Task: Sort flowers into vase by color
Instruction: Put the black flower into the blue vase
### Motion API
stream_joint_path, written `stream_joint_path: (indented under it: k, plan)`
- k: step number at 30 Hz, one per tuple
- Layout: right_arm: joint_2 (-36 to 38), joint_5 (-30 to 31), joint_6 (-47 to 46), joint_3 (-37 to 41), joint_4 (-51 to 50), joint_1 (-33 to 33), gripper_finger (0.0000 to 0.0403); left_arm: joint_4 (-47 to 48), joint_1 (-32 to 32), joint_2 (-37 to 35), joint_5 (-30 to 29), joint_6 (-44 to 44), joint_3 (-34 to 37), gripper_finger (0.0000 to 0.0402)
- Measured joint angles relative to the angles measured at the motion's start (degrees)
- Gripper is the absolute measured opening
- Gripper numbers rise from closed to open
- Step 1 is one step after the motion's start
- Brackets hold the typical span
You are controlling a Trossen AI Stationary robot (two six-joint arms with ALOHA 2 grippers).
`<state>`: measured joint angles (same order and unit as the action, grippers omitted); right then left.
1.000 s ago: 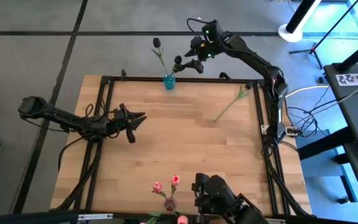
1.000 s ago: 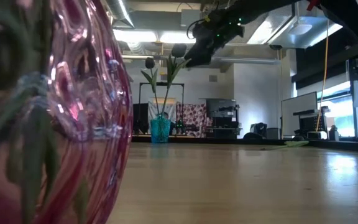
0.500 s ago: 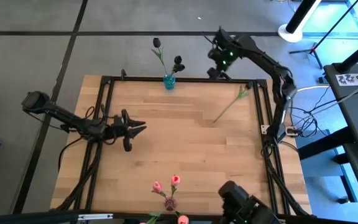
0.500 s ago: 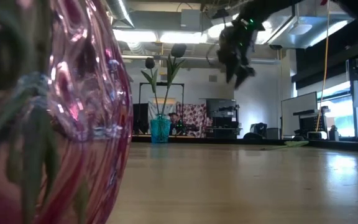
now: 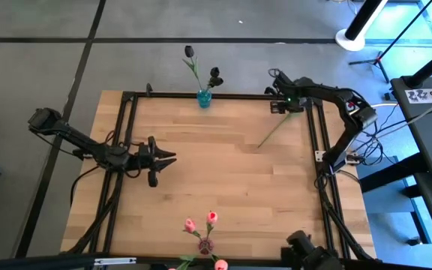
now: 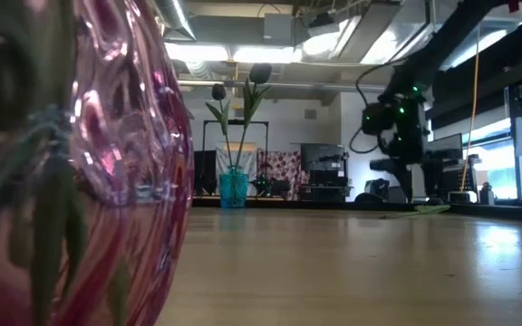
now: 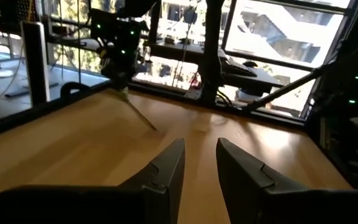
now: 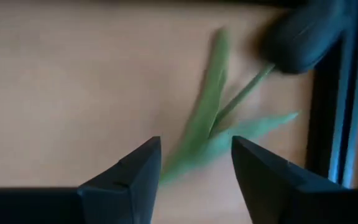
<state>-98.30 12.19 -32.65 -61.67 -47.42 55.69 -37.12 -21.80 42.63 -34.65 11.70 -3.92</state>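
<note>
At the bench's near edge a pink vase (image 5: 205,245) is holding pink flowers (image 5: 201,222), while a small blue vase (image 5: 204,98) at the far edge is holding two dark flowers (image 5: 214,76). The right gripper (image 5: 279,104), fingers apart and empty, is hovering over the far right corner above a loose dark flower (image 8: 229,118) lying flat there. The left gripper (image 5: 165,156) is waiting by the left edge, fingers parted around nothing.

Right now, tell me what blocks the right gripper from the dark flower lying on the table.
Nothing visible. The right gripper is open directly above the loose dark flower, whose head lies beside the black frame rail.
</note>
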Motion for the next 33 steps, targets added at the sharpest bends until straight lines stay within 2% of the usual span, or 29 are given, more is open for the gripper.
stream_joint_path:
  k: [4,6,11,19,26,29,33]
  plan:
    - [-0.06,1.79,-9.07,2.88,9.02,4.08,0.0177,0.77,-0.42,0.00,3.22,2.73,0.00,0.0089]
    - [-0.31,5.18,-13.36,2.86,9.68,4.56,0.0168,0.61,-1.14,0.00,3.92,3.10,0.00,0.0089]
    - [-0.65,5.83,-19.43,2.69,9.29,4.06,0.0144,-0.34,-2.45,0.00,3.95,4.88,-0.02,0.0092]
    - [-4.89,10.81,-24.12,2.74,6.49,-0.50,0.0108,-0.27,-4.82,0.13,3.89,6.32,-0.02,0.0141]
    - [-5.57,9.45,-26.26,3.15,5.78,-2.02,0.0101,0.23,-6.78,0.13,3.93,7.12,-0.02,0.0153]
    - [-5.46,8.63,-27.67,4.28,7.34,-4.26,0.0079,0.30,-6.90,0.13,3.90,7.22,-0.02,0.0153]
    - [-5.37,9.39,-27.75,5.07,8.37,-8.93,0.0020,0.61,-6.85,0.13,3.88,7.58,-0.02,0.0153]
